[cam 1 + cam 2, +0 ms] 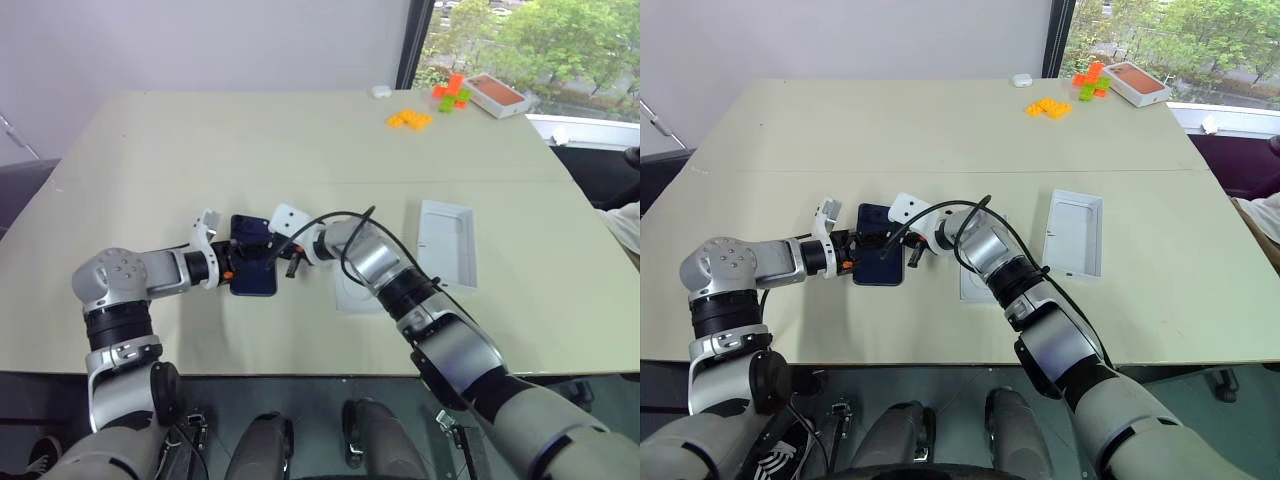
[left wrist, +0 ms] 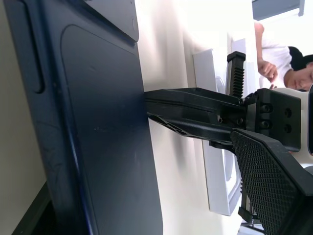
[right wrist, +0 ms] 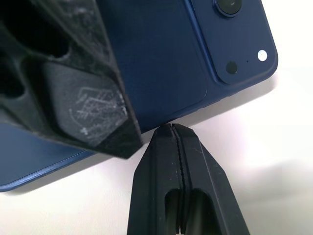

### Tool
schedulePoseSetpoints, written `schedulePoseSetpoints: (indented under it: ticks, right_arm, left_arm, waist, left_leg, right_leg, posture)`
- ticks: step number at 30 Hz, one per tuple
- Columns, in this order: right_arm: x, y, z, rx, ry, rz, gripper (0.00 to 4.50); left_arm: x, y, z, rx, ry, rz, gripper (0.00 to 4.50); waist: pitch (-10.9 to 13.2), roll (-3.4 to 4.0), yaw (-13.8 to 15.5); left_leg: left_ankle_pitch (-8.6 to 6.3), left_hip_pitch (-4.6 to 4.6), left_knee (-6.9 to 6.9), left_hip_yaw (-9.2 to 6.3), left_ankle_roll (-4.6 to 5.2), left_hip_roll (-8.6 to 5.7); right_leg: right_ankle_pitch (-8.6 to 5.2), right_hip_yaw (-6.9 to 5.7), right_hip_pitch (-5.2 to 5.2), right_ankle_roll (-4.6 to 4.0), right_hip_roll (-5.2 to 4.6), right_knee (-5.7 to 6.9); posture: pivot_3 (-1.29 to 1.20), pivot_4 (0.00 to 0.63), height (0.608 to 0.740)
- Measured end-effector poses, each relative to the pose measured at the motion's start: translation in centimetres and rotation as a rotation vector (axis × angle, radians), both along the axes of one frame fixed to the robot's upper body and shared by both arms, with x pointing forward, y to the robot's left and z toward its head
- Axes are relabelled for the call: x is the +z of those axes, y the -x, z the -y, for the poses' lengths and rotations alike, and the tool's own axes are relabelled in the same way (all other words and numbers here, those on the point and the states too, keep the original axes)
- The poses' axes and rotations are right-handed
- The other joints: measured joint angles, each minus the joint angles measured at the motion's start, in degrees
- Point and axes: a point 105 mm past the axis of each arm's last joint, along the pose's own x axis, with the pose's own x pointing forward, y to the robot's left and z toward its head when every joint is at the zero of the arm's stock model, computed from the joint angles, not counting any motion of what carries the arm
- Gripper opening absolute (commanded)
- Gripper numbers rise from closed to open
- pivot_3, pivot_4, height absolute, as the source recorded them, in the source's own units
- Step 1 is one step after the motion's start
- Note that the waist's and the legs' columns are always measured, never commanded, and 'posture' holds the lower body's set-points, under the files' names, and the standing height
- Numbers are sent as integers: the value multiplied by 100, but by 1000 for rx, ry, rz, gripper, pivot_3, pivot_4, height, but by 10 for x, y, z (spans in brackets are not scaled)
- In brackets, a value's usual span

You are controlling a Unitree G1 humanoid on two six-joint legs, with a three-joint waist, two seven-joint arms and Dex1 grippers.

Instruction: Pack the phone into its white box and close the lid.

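Near the front edge of the table (image 1: 300,140), the phone (image 1: 254,268) lies back-up between both arms. The right gripper (image 3: 170,128), jaws pressed together, noses against its edge, likely steadying it, while the left gripper (image 1: 228,262) spreads its jaws wide to take it. Just right sits the white box (image 1: 970,285); farther right the lid (image 1: 447,242) lies open-side up, ready.

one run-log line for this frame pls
phone: slim navy-blue smartphone flat on beige table, back up | right gripper: shut, tips at phone edge | left gripper: open over phone | white box: unpacked
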Motion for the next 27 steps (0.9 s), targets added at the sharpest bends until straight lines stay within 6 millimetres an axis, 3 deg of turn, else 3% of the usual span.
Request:
schedulePoseSetpoints:
  ticks: [3, 6, 12, 13, 27]
  right_arm:
    - [-1, 0, 0, 0, -1, 2, 18]
    - [-1, 1, 0, 3, -2, 4, 0]
    - [-1, 1, 4, 3, 4, 16, 0]
    - [-1, 1, 5, 2, 6, 16, 0]
    - [1, 0, 9, -9, -31, -7, 0]
  left_arm:
    - [0, 0, -2, 9, 10, 3, 3929]
    - [-3, 1, -5, 22, 14, 6, 3090]
    - [-16, 4, -15, 71, 41, -38, 245]
    - [-11, 4, -13, 57, 72, -20, 45]
    - [-15, 10, -19, 70, 125, -70, 45]
  waist:
    - [0, 0, -4]
    - [0, 0, -9]
    - [0, 0, -1]
    - [-1, -2, 9]
    - [-1, -1, 4]
  left_leg:
    - [0, -1, 0, 0, -1, 0]
    - [0, -1, -2, 0, -1, 0]
    - [0, -4, -3, -1, -1, 0]
    - [0, -2, -2, -1, 0, 1]
    - [-2, -4, -3, -2, 3, 1]
  right_leg:
    - [0, 0, 0, 0, 0, -1]
    - [0, 0, -1, 0, 0, -2]
    - [0, 0, -3, 0, 0, -5]
    - [0, -1, 0, 0, 0, -5]
    - [0, -1, -2, 0, 0, -7]
  posture:
    - [0, 150, 740]
    - [0, 150, 740]
    - [0, 150, 740]
    - [0, 150, 740]
    - [0, 150, 740]
